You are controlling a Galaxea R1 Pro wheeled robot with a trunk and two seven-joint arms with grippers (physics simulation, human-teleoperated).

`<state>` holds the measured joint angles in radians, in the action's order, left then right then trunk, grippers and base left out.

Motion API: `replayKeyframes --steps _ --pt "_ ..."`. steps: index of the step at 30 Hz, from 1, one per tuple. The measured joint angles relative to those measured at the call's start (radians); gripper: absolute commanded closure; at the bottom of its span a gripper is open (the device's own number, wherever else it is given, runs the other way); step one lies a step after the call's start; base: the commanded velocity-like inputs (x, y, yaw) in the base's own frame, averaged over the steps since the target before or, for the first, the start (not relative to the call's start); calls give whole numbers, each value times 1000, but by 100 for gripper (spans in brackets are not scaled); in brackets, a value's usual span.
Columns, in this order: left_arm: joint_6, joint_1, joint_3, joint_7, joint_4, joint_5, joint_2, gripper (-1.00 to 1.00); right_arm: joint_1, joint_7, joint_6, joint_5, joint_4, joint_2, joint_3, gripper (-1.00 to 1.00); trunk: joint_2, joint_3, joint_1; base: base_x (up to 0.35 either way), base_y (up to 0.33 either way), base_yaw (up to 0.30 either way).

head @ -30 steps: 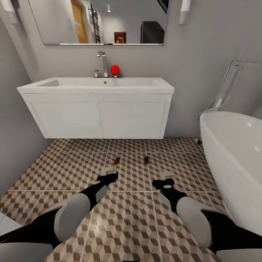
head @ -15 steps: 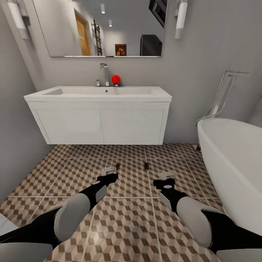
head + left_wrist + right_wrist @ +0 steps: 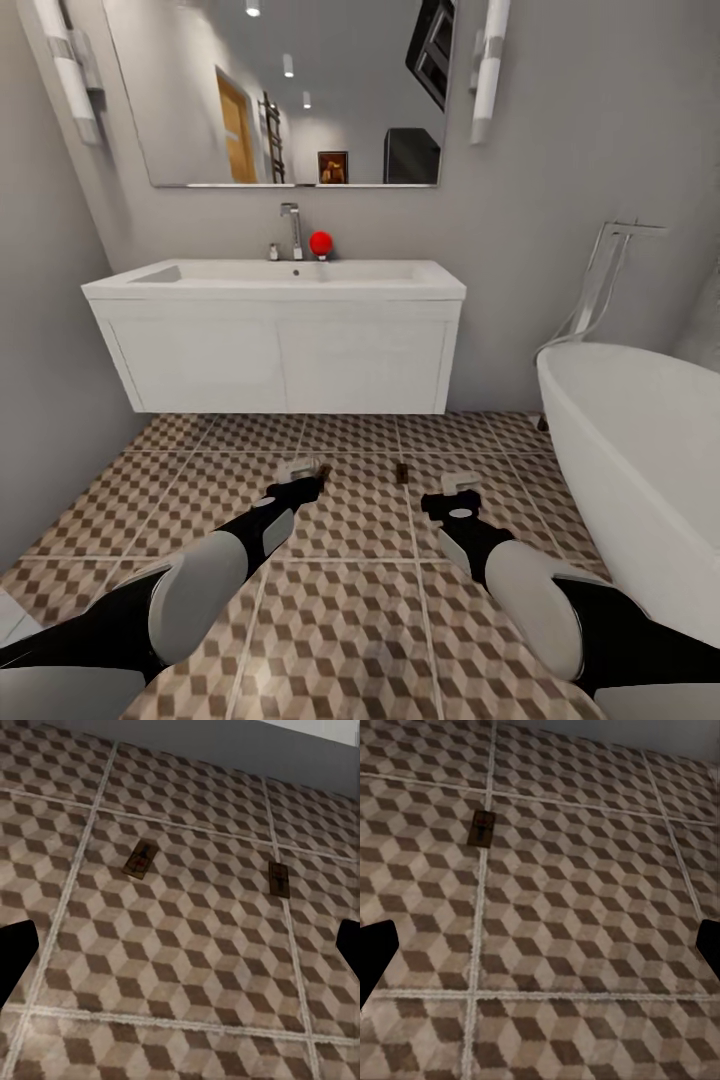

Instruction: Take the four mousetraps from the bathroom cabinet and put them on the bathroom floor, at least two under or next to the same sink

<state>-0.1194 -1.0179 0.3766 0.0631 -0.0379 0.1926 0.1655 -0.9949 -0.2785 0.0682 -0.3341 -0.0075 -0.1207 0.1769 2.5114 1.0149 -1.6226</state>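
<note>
Two mousetraps lie on the cube-patterned bathroom floor (image 3: pixel 340 600) in front of the white sink (image 3: pixel 275 275). One mousetrap (image 3: pixel 322 468) peeks out just past my left gripper (image 3: pixel 300 472); the other mousetrap (image 3: pixel 402 471) lies to its right. The left wrist view looks down on both, the nearer trap (image 3: pixel 140 860) and the farther trap (image 3: pixel 279 879), with black fingers (image 3: pixel 15 956) spread wide. In the right wrist view one trap (image 3: pixel 481 828) lies beside a grout line. My right gripper (image 3: pixel 458 488) hovers open over bare tiles. Both grippers hold nothing.
A white bathtub (image 3: pixel 620 450) fills the right side, close to my right arm. A grey wall (image 3: pixel 40 380) bounds the left. On the sink stand a chrome faucet (image 3: pixel 291 230) and a red ball (image 3: pixel 320 243), under a mirror (image 3: pixel 290 90).
The whole picture has shifted: the sink, mirror and traps sit lower and look slightly smaller, so the camera has moved. Both arms keep the same pose and the traps lie where they were.
</note>
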Motion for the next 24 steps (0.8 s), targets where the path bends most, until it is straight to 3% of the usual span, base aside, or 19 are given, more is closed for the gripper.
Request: replayKeyframes --steps 24 --pt "0 0 0 -1 0 1 0 -100 0 5 -4 0 0 0 0 -100 -6 -93 11 0 0 0"
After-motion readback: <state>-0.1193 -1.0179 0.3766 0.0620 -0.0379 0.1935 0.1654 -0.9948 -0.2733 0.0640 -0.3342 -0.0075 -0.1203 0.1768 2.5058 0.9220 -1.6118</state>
